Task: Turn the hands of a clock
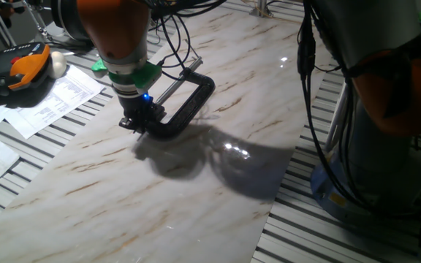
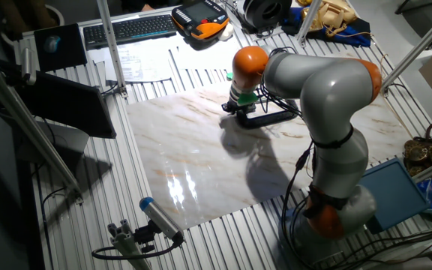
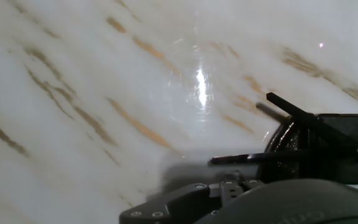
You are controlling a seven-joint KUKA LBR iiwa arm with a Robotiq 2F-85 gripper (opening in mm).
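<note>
A black C-clamp [image 1: 194, 100] lies on the marble board [image 1: 218, 190], with its steel screw rod [image 1: 168, 89] pointing back. My gripper [image 1: 139, 124] is down at the clamp's near end, over the clock; it also shows in the other fixed view [image 2: 240, 108]. In the hand view the two hands show as thin dark rods: one [image 3: 291, 107] slants up-left, the other [image 3: 241, 158] lies nearly level to the left. Both stick out from the round black hub [image 3: 283, 144]. The gripper body [image 3: 260, 202] fills the bottom edge. I cannot tell how the jaws stand.
Printed papers [image 1: 57, 98], an orange-black pendant [image 1: 13, 69] and a white ball [image 1: 55, 64] lie left of the board. The arm's grey base and cables [image 1: 386, 66] stand at the right. A keyboard [image 2: 130, 28] lies at the back.
</note>
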